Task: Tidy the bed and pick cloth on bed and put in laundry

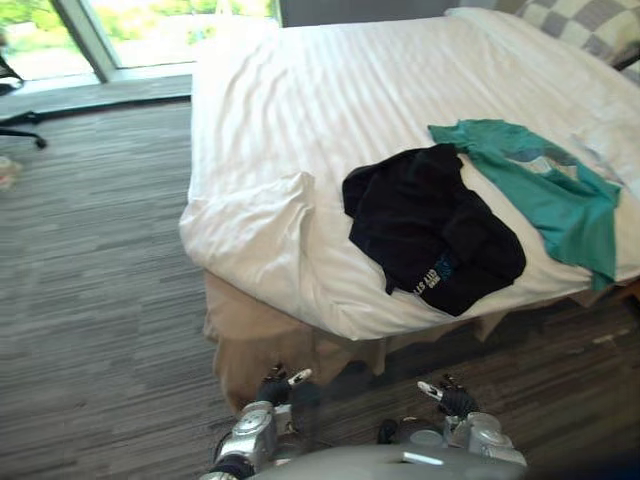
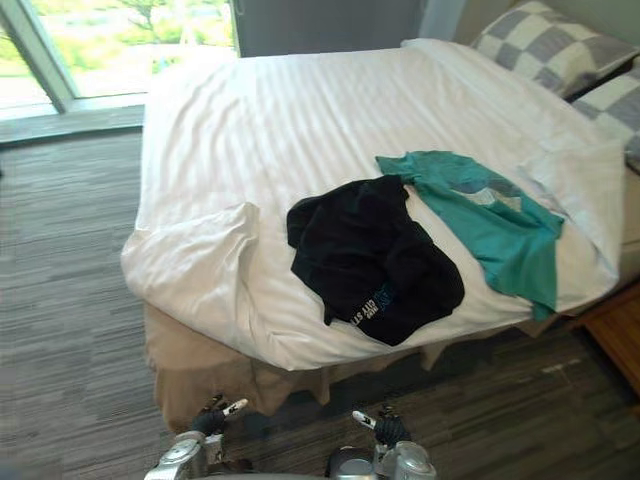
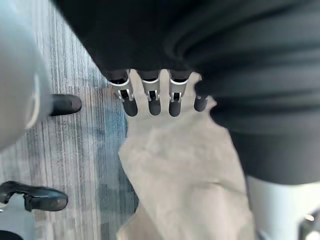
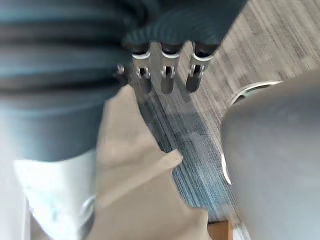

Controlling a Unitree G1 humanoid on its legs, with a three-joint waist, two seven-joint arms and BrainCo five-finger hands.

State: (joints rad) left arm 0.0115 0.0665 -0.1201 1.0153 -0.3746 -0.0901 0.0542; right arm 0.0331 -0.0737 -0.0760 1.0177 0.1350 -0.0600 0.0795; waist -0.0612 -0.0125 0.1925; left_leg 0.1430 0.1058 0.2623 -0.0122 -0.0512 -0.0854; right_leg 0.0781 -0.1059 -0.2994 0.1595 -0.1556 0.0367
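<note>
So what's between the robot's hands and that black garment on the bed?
In the left eye view, between the left hand and right hand and the black garment lie grey carpet, the beige bed skirt and the white sheet edge.

Crumpled black cloth [image 1: 432, 232] overlaps teal cloth [image 1: 548, 198] on white bed [image 1: 300, 100]

The bed's sheet [image 1: 300, 100] is showing white with faint stripes; the garment [image 1: 430, 225] on the bed is showing black with pale lettering; the shirt [image 1: 540, 185] on the bed is showing teal with a grey-white motif; pillows [image 2: 545, 45] at the bed's head are showing grey-and-cream checks; the bed skirt [image 1: 260, 340] is hanging beige; the carpet [image 1: 90, 250] is running streaky grey
</note>
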